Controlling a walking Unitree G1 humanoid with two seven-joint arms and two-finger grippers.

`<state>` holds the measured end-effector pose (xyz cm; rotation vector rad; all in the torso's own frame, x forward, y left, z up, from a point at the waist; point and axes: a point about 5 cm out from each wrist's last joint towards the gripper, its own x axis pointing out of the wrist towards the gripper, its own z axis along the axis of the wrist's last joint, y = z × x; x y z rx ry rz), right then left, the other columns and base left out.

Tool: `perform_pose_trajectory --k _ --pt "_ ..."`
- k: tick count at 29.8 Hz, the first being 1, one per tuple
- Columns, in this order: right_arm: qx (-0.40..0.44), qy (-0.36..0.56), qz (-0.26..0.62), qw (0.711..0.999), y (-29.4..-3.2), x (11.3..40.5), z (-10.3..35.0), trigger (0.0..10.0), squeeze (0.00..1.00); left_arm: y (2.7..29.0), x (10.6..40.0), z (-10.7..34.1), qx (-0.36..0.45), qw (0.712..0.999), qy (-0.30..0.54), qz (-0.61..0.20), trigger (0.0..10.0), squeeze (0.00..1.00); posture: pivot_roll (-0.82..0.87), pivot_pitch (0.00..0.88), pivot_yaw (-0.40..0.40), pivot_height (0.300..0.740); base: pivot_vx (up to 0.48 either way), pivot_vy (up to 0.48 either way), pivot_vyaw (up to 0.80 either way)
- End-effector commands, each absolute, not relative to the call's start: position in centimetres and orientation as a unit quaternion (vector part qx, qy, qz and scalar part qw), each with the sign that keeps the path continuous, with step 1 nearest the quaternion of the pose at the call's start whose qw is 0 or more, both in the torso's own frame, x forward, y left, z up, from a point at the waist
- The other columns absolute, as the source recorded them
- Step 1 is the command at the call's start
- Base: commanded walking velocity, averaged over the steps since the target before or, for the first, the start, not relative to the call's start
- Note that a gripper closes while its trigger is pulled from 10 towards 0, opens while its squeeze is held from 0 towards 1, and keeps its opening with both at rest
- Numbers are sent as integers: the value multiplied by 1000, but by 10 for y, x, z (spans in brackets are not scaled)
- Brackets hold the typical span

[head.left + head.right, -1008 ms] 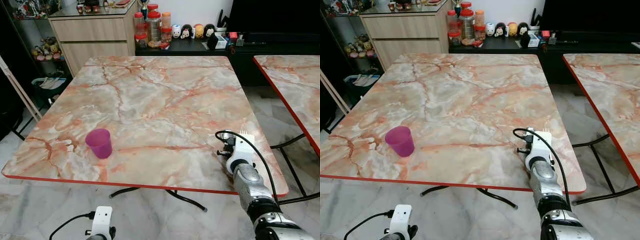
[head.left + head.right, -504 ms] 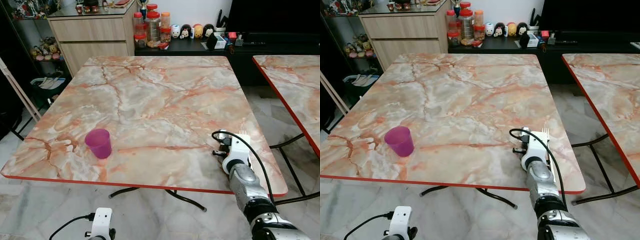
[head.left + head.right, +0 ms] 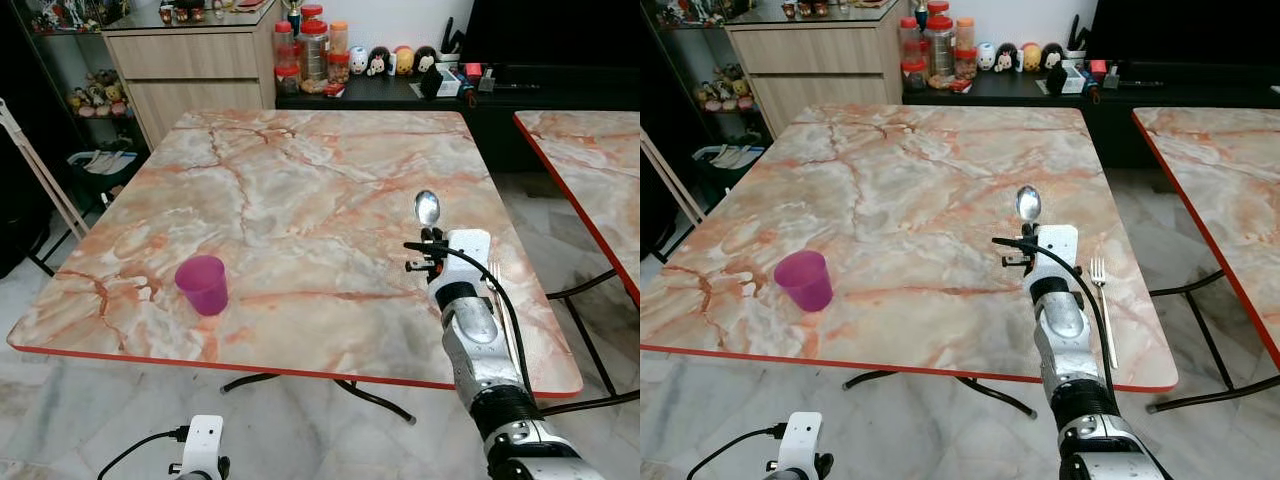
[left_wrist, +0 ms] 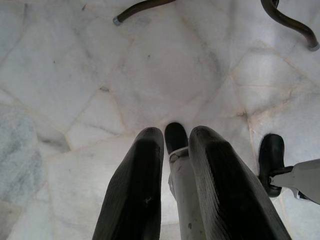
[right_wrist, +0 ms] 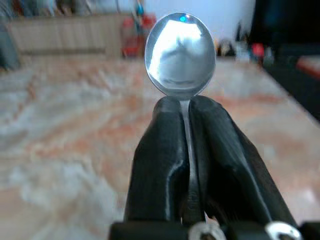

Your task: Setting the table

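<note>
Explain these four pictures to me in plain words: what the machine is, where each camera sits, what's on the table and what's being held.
This is a walking humanoid robot with two silver arms, each ending in a two-fingered black gripper. Two pictures come from cameras on its head, looking down at a marble table. On it stand a purple cup and, near the right edge, a fork. The other two come from wrist cameras. The right gripper is shut on a spoon, bowl up, over the table. The left gripper hangs low over the tiled floor.
</note>
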<state>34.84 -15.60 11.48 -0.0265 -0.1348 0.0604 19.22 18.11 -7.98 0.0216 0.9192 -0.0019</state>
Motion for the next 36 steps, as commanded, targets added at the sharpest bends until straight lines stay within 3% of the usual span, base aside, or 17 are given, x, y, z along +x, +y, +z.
perform_pose_trajectory --k 1,6,18,36 --pt "-26 -100 36 994 -151 346 122 10000 0 184 191 -80 12 895 446 6 10000 0 -55 0 18 740 0 0 0" --pt "-44 -153 59 985 -136 331 124 10000 0 185 190 -81 13 895 445 11 10000 0 -52 0 16 740 0 0 0" --pt "-53 -158 71 983 -120 318 115 10000 0 187 186 -82 29 896 444 10 10000 0 -61 0 23 740 0 0 0" --pt "-58 -143 46 987 -133 326 116 10000 0 186 192 -79 22 901 434 11 10000 0 -62 0 9 740 0 -306 -120"
